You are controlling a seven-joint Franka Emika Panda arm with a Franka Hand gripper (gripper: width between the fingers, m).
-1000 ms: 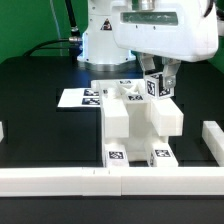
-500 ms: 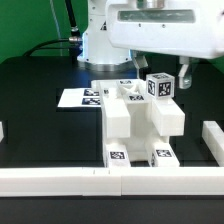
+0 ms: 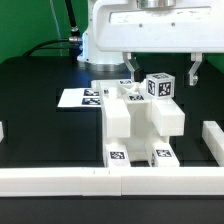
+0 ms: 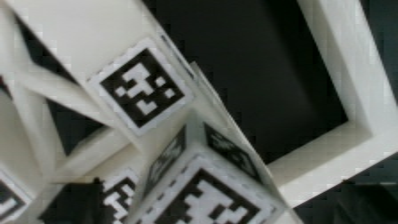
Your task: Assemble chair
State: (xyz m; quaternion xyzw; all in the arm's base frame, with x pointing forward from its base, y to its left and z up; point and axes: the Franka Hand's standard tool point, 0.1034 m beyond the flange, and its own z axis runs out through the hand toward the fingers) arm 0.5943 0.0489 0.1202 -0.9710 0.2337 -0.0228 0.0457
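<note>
The partly built white chair point(image 3: 132, 122) stands in the middle of the black table, with tags on its front feet. A white tagged leg point(image 3: 158, 87) stands upright on its far right side. My gripper point(image 3: 161, 72) hangs open just above that leg, one finger point(image 3: 130, 66) on each side and both clear of it. The leg is between the fingers. The wrist view looks down from very close on tagged white chair parts point(image 4: 146, 88); my own fingers do not show clearly there.
The marker board point(image 3: 76, 98) lies flat behind the chair on the exterior view's left. White border rails run along the front point(image 3: 60, 180) and the exterior view's right point(image 3: 212, 136). A rail point(image 4: 349, 110) also shows in the wrist view.
The gripper was shut on the tagged leg one second ago. It has let go and spread wide. The leg stays standing on the chair.
</note>
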